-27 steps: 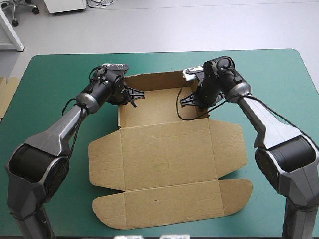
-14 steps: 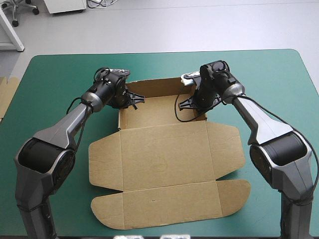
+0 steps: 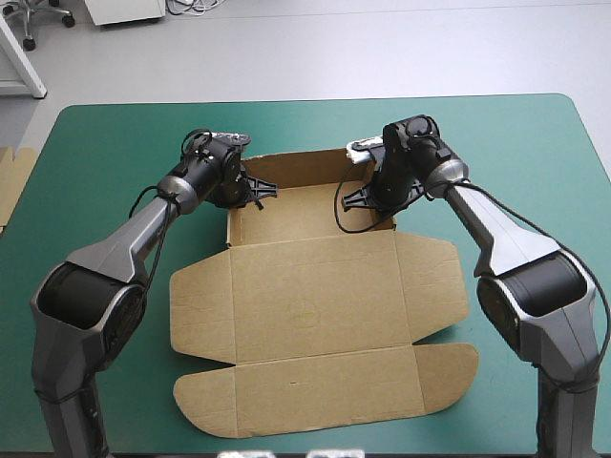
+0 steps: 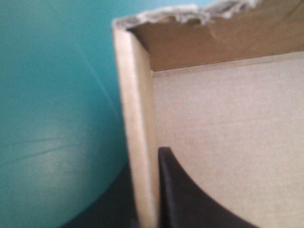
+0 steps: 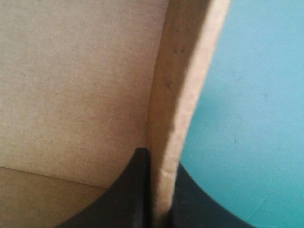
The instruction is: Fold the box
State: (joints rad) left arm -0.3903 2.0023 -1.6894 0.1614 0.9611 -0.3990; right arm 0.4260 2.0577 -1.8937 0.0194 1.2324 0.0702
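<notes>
While the brown box (image 3: 305,212) lies at the middle of the desk (image 3: 535,143), only its far part stands up as an open tray, with the back wall and both side walls raised; the wide lid panel (image 3: 315,296) and its rounded flaps lie flat on the cover, reaching toward the desk's near edge. The left gripper (image 3: 254,185) comes in over the tray's far left corner; in its wrist view its black fingers are all but together, clamped on the upright left wall (image 4: 137,118), one finger inside the tray and one outside over the teal-green cover (image 4: 57,118); the wall's corner ahead of the gripper is ragged and torn. The right gripper (image 3: 362,197) sits at the tray's far right side; its fingers are likewise pinched on the right wall (image 5: 183,85), one on the inner face, the other on the outer. An edge of more brown board (image 3: 11,183) shows just off the desk's left side.
</notes>
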